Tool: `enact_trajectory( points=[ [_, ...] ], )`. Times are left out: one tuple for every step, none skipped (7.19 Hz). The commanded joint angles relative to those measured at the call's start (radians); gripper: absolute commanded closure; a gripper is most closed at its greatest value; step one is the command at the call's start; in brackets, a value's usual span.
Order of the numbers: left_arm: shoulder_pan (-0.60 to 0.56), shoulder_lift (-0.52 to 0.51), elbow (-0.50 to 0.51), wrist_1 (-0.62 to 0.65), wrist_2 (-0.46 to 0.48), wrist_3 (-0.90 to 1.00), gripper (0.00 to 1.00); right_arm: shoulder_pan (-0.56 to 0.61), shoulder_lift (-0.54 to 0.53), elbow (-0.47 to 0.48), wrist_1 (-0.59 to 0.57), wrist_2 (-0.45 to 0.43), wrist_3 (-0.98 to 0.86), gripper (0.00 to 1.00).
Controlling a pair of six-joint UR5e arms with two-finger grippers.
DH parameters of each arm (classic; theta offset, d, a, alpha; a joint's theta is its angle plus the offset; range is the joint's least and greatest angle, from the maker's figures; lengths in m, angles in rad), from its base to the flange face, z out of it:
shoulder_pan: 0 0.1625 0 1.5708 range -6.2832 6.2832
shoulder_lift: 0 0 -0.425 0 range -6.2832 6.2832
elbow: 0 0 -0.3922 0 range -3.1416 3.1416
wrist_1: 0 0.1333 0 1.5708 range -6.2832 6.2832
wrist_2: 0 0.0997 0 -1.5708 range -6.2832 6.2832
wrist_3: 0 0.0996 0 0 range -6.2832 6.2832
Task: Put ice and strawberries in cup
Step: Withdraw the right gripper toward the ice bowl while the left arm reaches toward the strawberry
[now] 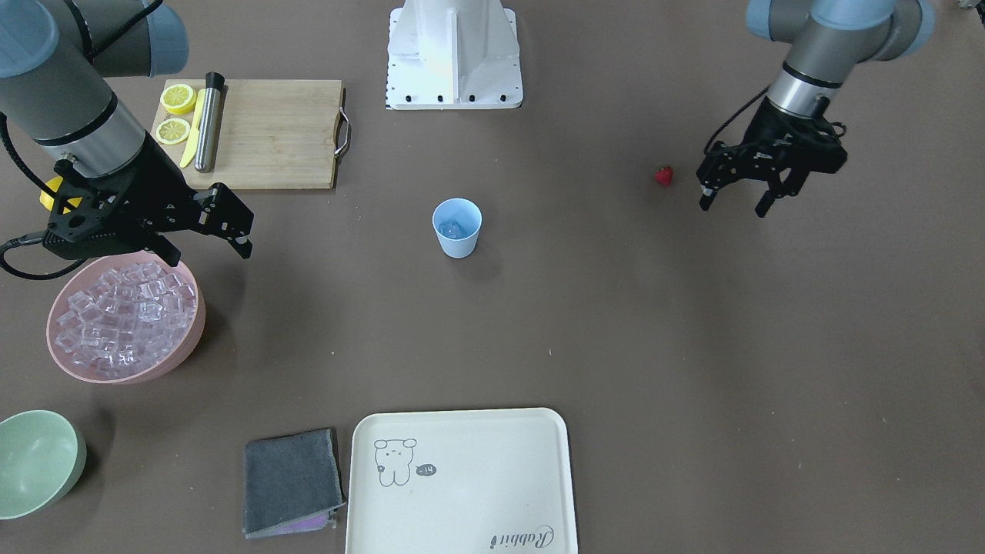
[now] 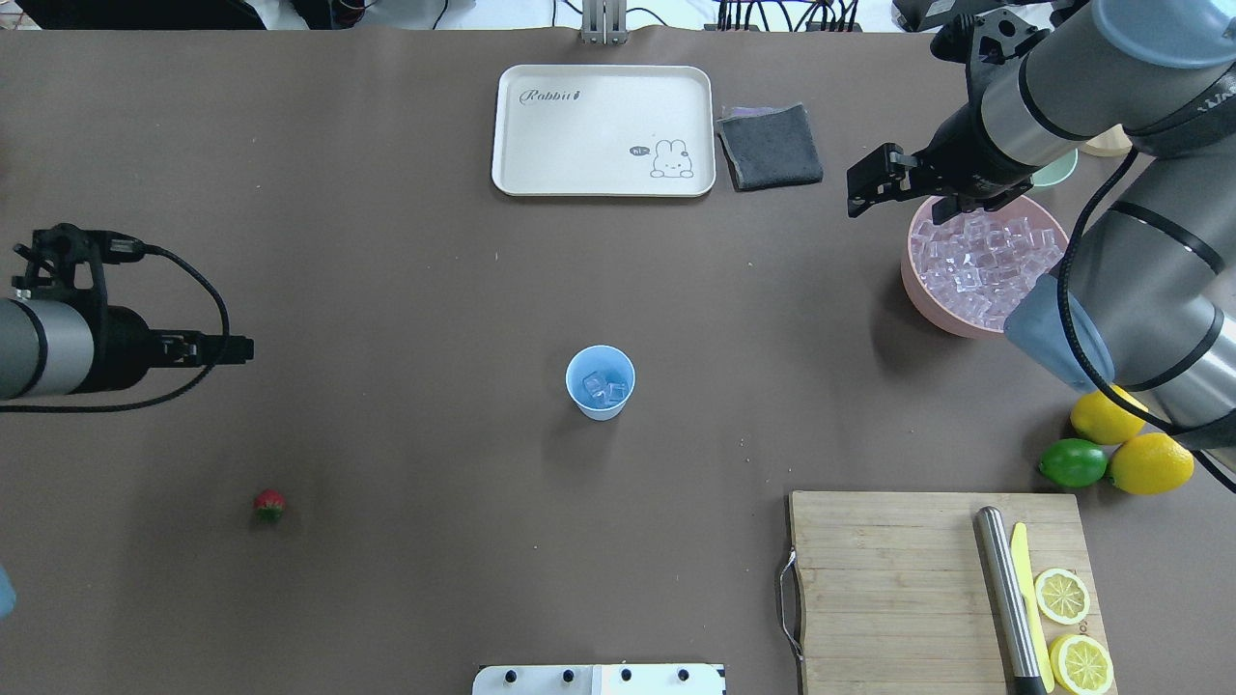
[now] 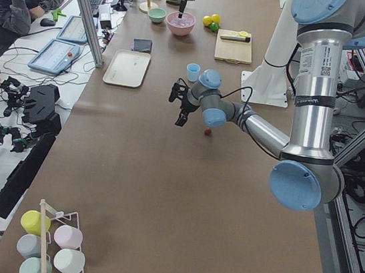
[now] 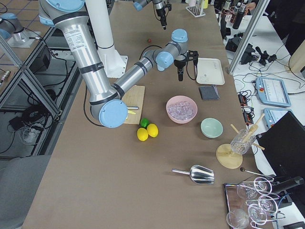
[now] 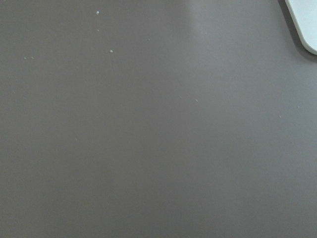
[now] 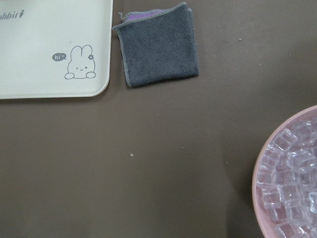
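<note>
The light blue cup stands upright mid-table and holds a few ice cubes. Many more ice cubes fill a pink bowl. One red strawberry lies on the table; it also shows in the overhead view. My left gripper is open and empty, hovering just beside the strawberry, apart from it. My right gripper is open and empty, above the pink bowl's rim on the cup's side. The wrist views show no fingers.
A wooden cutting board carries lemon slices, a yellow knife and a metal rod. A cream tray, a grey cloth and a pale green bowl lie at the far edge. Two lemons and a lime sit near the board.
</note>
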Motion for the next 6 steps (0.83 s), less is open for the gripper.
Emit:
enact_trajectory(
  points=[
    [0.178, 0.000, -0.044, 0.039, 0.135, -0.115, 0.02, 0.001, -0.013, 0.000, 0.015, -0.003, 0.000, 0.01],
    [0.273, 0.003, -0.041, 0.039, 0.230, -0.125, 0.02, 0.001, -0.023, -0.002, 0.042, -0.003, 0.000, 0.01],
    [0.295, 0.008, -0.037, 0.039, 0.250, -0.125, 0.02, 0.001, -0.027, 0.000, 0.046, -0.003, 0.000, 0.01],
    [0.297, 0.011, -0.034, 0.041, 0.249, -0.125, 0.03, 0.001, -0.029, 0.000, 0.046, -0.003, 0.001, 0.01],
    [0.298, 0.024, -0.020, 0.039, 0.248, -0.125, 0.03, 0.001, -0.029, 0.003, 0.046, -0.003, 0.006, 0.01],
    [0.298, 0.050, -0.020, 0.036, 0.247, -0.122, 0.03, 0.001, -0.030, 0.005, 0.046, -0.002, 0.008, 0.01]
  ],
)
